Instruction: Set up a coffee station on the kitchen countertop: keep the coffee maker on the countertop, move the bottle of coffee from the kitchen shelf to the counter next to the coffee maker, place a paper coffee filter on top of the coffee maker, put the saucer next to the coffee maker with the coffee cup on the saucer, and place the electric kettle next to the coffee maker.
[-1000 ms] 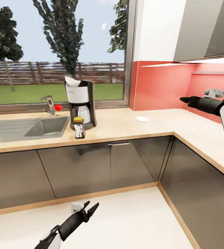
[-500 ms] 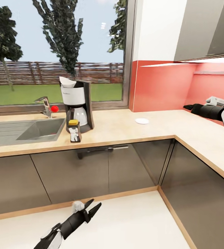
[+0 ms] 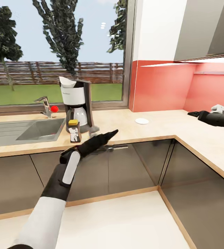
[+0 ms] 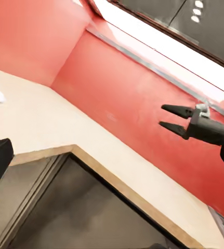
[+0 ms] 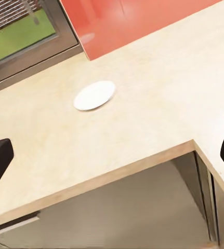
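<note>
Left arm rising from low by floor since half second ago; left gripper now reaching toward counter, fingers spread wide, holding nothing. Right gripper drifting rightward over corner, fingers spread wide, empty. Saucer lying bare, no cup. Coffee maker carrying filter; coffee bottle standing just beside. Sink looking empty.

the wooden countertop carries the coffee maker, a coffee bottle (touching it) and a saucer.
</note>
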Robot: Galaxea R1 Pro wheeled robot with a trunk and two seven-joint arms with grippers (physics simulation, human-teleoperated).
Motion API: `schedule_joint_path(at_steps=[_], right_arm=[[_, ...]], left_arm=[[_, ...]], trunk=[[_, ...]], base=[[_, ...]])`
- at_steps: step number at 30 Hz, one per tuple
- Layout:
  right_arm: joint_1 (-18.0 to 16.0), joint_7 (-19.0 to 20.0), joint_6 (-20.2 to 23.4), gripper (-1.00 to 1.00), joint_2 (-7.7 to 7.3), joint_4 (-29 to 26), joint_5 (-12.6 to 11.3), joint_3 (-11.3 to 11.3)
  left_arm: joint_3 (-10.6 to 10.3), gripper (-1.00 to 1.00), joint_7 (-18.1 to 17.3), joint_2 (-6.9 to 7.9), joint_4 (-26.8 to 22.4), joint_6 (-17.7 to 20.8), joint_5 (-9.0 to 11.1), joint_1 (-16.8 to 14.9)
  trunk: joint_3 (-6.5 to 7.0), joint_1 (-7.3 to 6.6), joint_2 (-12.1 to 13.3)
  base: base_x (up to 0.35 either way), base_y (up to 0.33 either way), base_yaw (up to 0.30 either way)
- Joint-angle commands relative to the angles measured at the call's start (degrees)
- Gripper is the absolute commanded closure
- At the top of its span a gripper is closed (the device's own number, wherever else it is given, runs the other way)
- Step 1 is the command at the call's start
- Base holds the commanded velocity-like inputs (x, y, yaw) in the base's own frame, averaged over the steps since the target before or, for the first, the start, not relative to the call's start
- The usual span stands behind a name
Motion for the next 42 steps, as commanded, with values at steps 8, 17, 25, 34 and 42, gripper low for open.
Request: schedule_joint_path(at_steps=[8, 17, 25, 34, 42], right_arm=[[0.0, 7.1, 0.3, -1.0, -1.5, 0.6, 0.4, 0.0], [0.0, 7.7, 0.2, -1.0, -1.94, 0.4, 0.4, 0.0], [0.0, 7.8, 0.3, -1.0, -2.04, 0.4, 0.3, 0.0], [0.0, 7.8, 0.3, -1.0, -2.05, 0.5, 0.1, 0.0], [0.1, 7.8, 0.3, -1.0, -2.05, 0.5, 0.0, 0.0]], left_arm=[[0.1, -1.0, 5.4, -0.02, 26.3, -3.7, 1.6, -21.2], [1.0, -1.0, 5.1, -0.02, 30.8, -8.2, 1.7, -24.3], [1.0, -1.0, 5.0, -0.02, 30.7, -8.2, 1.7, -24.4], [1.0, -1.0, 4.9, -0.02, 30.5, -8.2, 1.7, -24.4], [1.0, -1.0, 4.9, -0.02, 30.4, -8.2, 1.7, -24.4]], trunk=[[-0.07, -0.01, 0.0], [-0.07, -0.01, 0.0], [-0.06, -0.01, 0.0], [0.17, -0.01, 0.0], [0.2, -0.01, 0.0]], base=[[0.0, 0.0, 0.0], [0.044, -0.034, 0.0], [0.078, -0.054, -0.004], [0.03, -0.01, -0.199], [0.187, -0.058, -0.065]])
